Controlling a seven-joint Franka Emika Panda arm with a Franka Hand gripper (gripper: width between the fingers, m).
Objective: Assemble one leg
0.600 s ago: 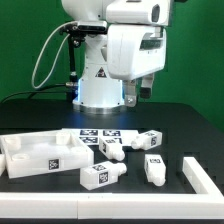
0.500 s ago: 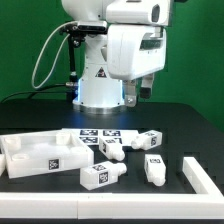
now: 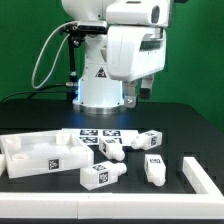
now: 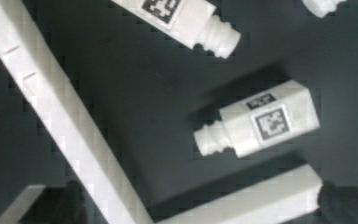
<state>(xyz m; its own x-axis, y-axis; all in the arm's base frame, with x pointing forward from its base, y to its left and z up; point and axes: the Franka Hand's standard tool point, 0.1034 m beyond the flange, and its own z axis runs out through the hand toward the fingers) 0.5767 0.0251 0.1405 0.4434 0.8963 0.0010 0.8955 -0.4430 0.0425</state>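
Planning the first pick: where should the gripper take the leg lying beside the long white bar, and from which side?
Probably the leg at its blocky middle, closing on the two long sides flanking its tag, straight down from above. It lies flat, tag up, clear of the bar; its narrow neck offers less hold.

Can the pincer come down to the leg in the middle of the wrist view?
Likely yes: the leg lies apart from the long white bar and the other leg, and the open pincer hangs above with nothing between.
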